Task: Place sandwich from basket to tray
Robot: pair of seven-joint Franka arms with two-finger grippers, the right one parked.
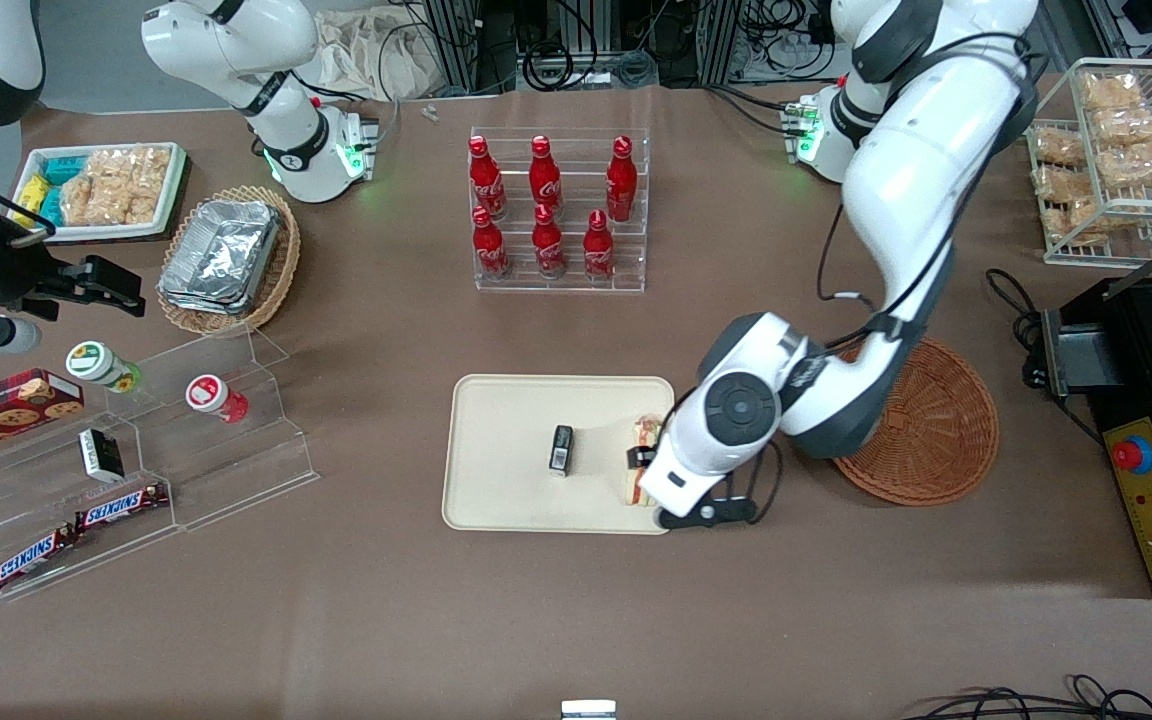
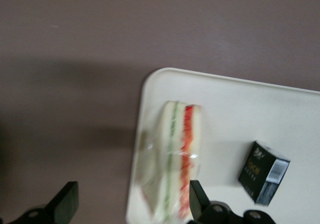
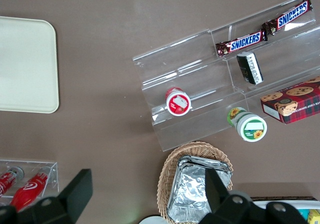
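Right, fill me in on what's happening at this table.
The left arm's gripper is over the edge of the cream tray nearest the working arm, its jaws open and straddling the sandwich. The sandwich lies on the tray near a small black box. The reddish-brown basket beside the tray holds nothing that can be seen. So the sandwich looks delivered.
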